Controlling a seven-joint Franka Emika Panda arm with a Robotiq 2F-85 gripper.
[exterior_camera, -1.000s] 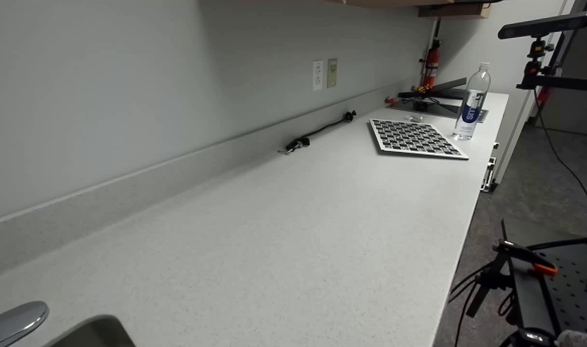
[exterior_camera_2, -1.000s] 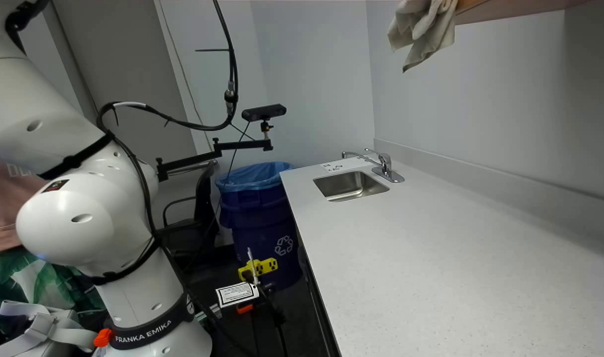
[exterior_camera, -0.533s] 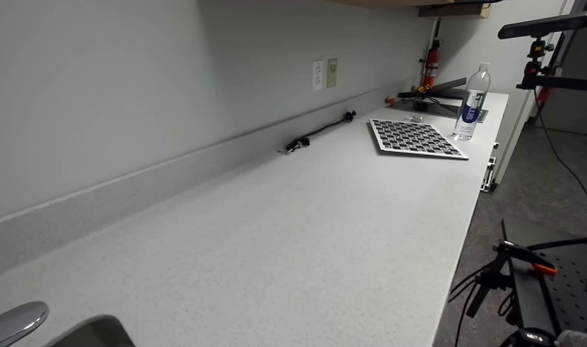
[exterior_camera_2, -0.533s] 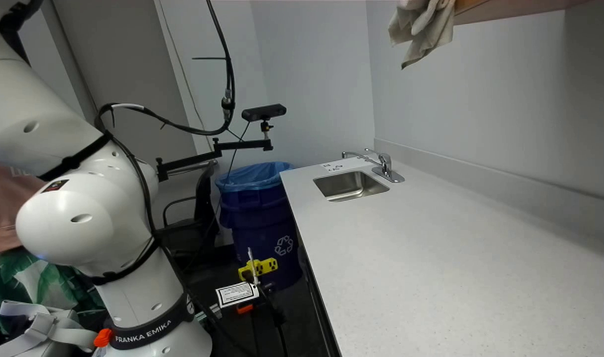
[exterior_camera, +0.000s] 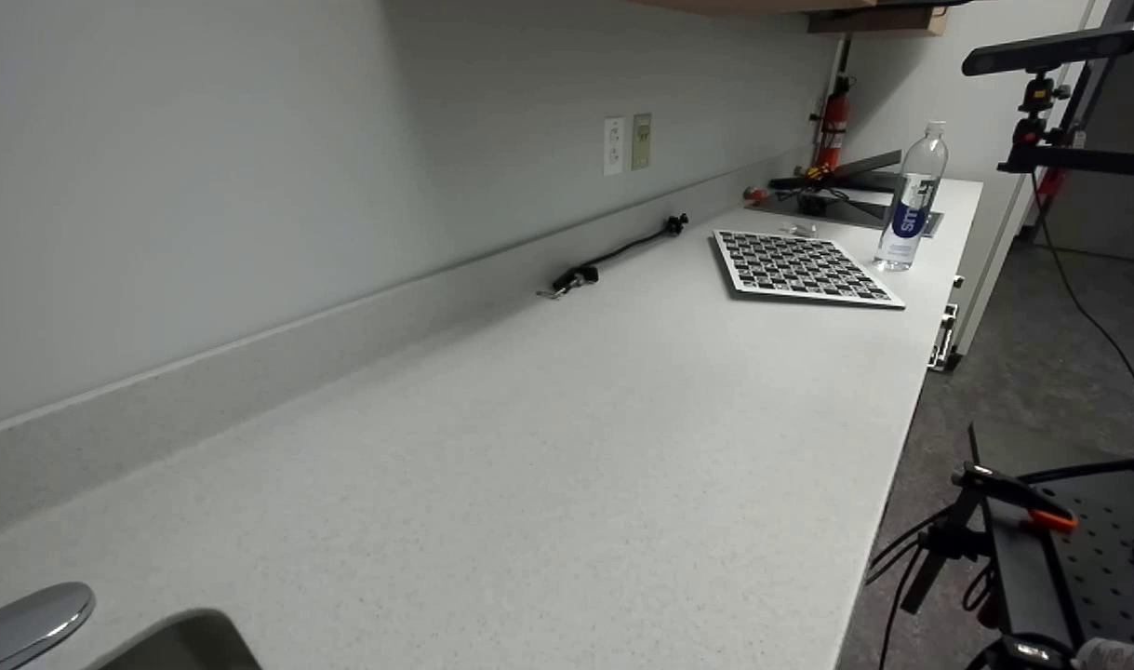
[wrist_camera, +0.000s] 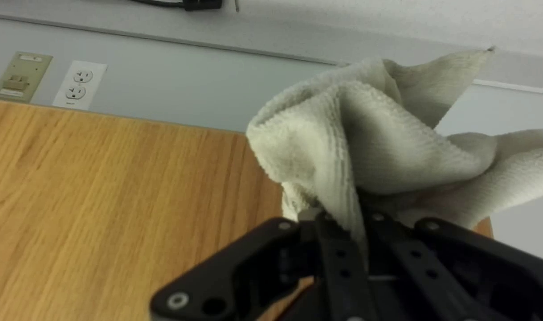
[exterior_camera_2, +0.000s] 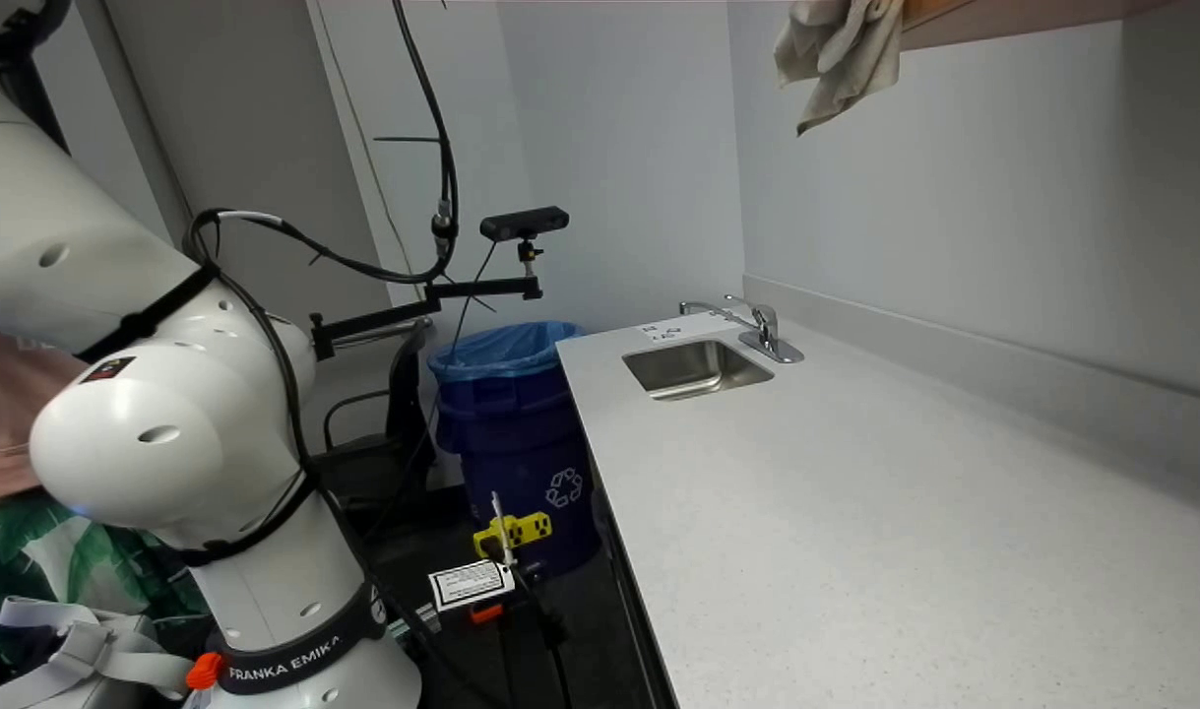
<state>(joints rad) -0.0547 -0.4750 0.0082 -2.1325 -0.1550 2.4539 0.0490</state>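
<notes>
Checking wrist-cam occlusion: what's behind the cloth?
Around the edges of the cloth, held in the gripper, the wrist view shows a wooden panel, grey wall and backsplash. What lies directly behind its folds is covered; can't tell.

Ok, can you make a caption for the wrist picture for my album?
The gripper pinches a pale cloth, all folds and drooping corners, with a wooden panel and a white wall outlet in view.

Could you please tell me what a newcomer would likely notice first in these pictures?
Probably the pale cloth pinched in the gripper, large in the wrist view. In an exterior view, the white robot arm looms beside the counter. Elsewhere, an upright clear bottle stands near a checkered board.
</notes>
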